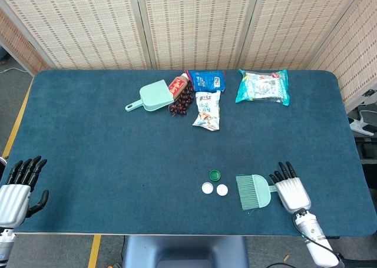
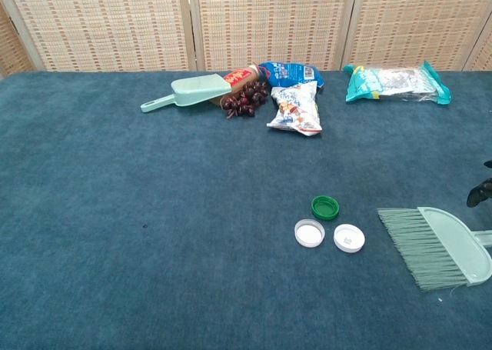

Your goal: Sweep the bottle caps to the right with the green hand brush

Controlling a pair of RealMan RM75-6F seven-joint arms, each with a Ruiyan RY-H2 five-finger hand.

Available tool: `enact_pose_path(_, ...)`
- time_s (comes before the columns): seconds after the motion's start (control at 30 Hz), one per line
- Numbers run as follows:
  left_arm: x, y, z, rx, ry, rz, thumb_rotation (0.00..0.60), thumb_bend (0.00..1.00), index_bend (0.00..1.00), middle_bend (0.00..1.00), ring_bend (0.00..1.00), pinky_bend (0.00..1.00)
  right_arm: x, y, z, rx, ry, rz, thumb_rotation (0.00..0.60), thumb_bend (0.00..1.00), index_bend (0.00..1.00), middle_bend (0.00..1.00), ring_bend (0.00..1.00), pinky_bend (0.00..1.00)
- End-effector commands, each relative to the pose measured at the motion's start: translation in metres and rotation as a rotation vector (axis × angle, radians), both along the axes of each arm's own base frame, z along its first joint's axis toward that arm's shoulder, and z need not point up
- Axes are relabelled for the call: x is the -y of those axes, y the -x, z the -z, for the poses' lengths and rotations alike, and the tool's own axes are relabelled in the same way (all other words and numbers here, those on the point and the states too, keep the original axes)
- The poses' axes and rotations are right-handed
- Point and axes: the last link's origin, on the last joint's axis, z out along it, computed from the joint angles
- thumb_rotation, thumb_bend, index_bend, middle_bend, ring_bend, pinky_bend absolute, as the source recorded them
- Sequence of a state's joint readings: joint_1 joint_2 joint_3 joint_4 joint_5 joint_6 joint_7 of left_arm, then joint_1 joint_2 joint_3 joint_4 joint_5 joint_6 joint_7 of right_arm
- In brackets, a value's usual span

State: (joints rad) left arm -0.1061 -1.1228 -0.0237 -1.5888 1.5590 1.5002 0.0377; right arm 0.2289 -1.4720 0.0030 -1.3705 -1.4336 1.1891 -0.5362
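Right hand (image 1: 290, 191) open, fingers spread over the handle of the green hand brush (image 1: 254, 191), near the tabletop's front edge, right of centre; nothing gripped yet. Left hand (image 1: 17, 185) open, idle at front-left corner. Bottle caps (image 1: 214, 184) just left of the bristles.

Risks: closing off-centre could skid the slim handle away; brush must cross the caps first or they scatter left.

Snack bag (image 1: 207, 109) print unreadable.
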Motion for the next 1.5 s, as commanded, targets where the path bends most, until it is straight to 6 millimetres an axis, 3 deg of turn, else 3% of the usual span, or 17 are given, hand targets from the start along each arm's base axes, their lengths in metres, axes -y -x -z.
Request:
enact_pose_path(0.03,0.0005,-0.0010,0.0008,-0.001,0.002,0.004,0.600,0.46,0.00,0.00,0.00,0.01,0.0025,0.0024,0.0033,-0.005,-0.002,0.014,0.600,0.22,0.32,0.28,0.00,0.00)
enact_pose_path(0.33,0.0008,-0.0013,0.0006,0.001,0.002,0.003,0.600,0.46,0.00,0.00,0.00,0.01,0.0054,0.0054,0.0056,-0.018,-0.001,0.036,0.600,0.23,0.40,0.34,0.00,0.00)
enact_pose_path(1.5,0.0012,-0.0006,-0.0004,0.005,0.004,0.003,0.600,0.46,0.00,0.00,0.00,0.01,0.0081,0.0065,0.0115,-0.008,-0.013,0.058,0.600,0.24,0.43,0.36,0.02,0.00)
